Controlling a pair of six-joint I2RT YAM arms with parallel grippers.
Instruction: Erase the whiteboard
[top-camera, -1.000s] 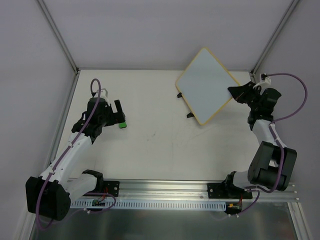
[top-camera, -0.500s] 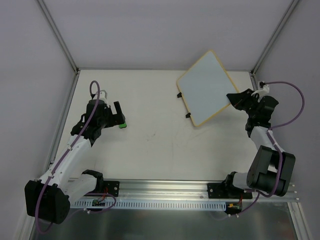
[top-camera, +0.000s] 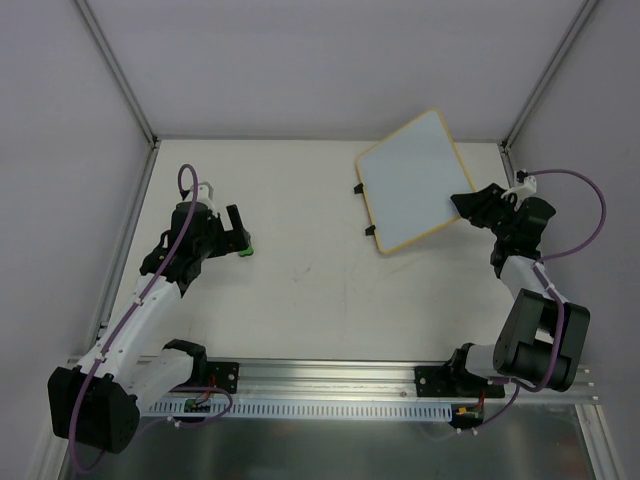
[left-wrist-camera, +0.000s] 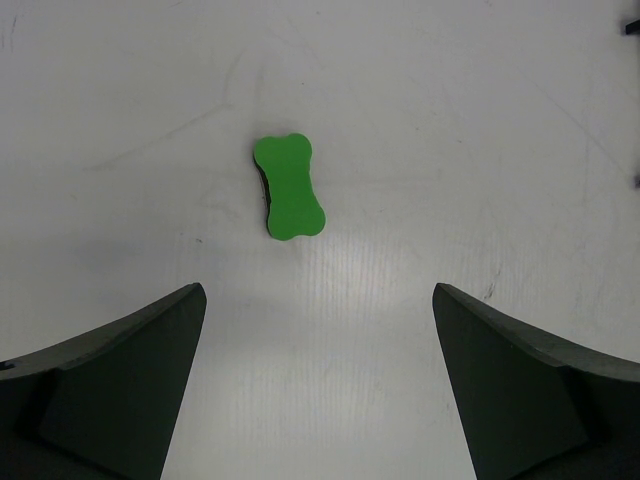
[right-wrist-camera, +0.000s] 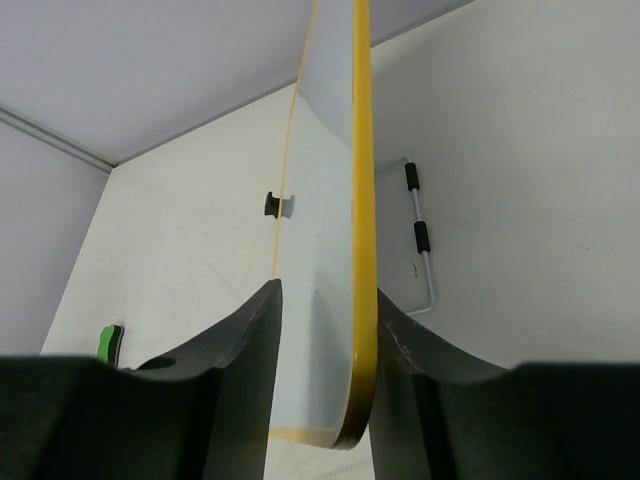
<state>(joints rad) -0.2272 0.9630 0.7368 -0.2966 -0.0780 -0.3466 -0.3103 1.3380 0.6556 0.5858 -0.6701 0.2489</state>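
The step in hand is judged to be the release of the whiteboard, with the eraser still to be picked up. The left fingers (left-wrist-camera: 130, 370) are spread wide and grip nothing. They hang above the table (top-camera: 320, 290), and the green bone-shaped eraser lies flat beyond their tips, roughly centred on the gap.

For a good pickup, the fingers are best advanced until the eraser sits squarely between them, then lowered and closed across its narrow waist. Its long axis already runs nearly along the line of approach, so little wrist turn should be needed. A descent too shallow may only pinch the top edge. A descent off-centre may push the eraser aside.

The whiteboard is at the far right of the table, tilted up and being let go at its near right edge by the right fingers (right-wrist-camera: 240, 360). In the right wrist view these are opening around the board, one on each face, with the yellow frame (right-wrist-camera: 362, 150) edge-on between them. Whether the black feet (top-camera: 357, 190) touch the table cannot be told. No writing can be made out on the face from above. The eraser and the left fingers are well apart from the board, across the table. As the board is being let go, light wiping pressure is advised, lest it pivot.
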